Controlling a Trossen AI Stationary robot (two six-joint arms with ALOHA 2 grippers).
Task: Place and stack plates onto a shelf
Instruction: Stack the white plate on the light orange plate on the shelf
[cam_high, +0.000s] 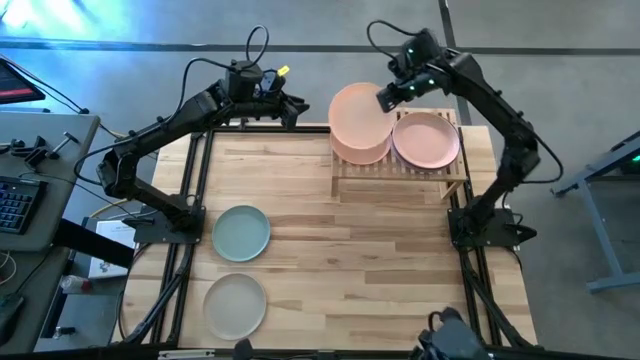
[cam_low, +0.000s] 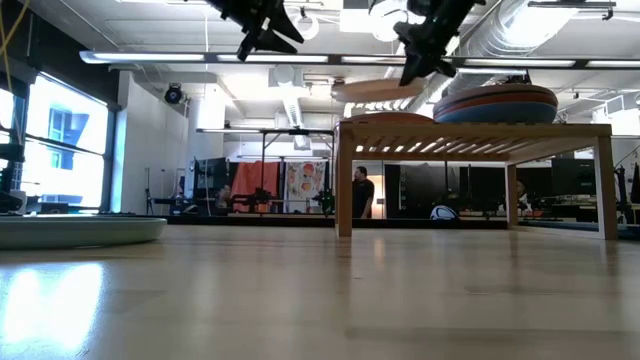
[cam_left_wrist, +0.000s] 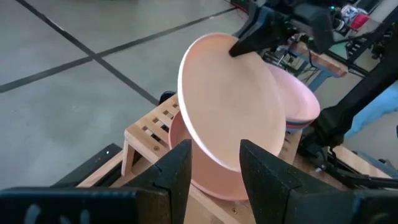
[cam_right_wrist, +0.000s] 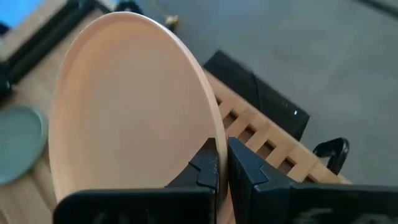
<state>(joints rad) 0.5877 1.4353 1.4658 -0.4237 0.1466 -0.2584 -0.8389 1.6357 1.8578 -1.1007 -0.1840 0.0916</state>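
Bright overhead light; window glare on table (cam_low: 60, 290)

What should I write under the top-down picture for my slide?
Right gripper holds a peach plate above the shelf.

The right gripper (cam_high: 388, 99) hangs above the left half of the shelf (cam_high: 400, 172), its fingers pinched together on the rim of a tilted peach plate (cam_high: 358, 118), while the left gripper (cam_high: 296, 104), jaws apart and empty, hovers raised just left of the shelf.
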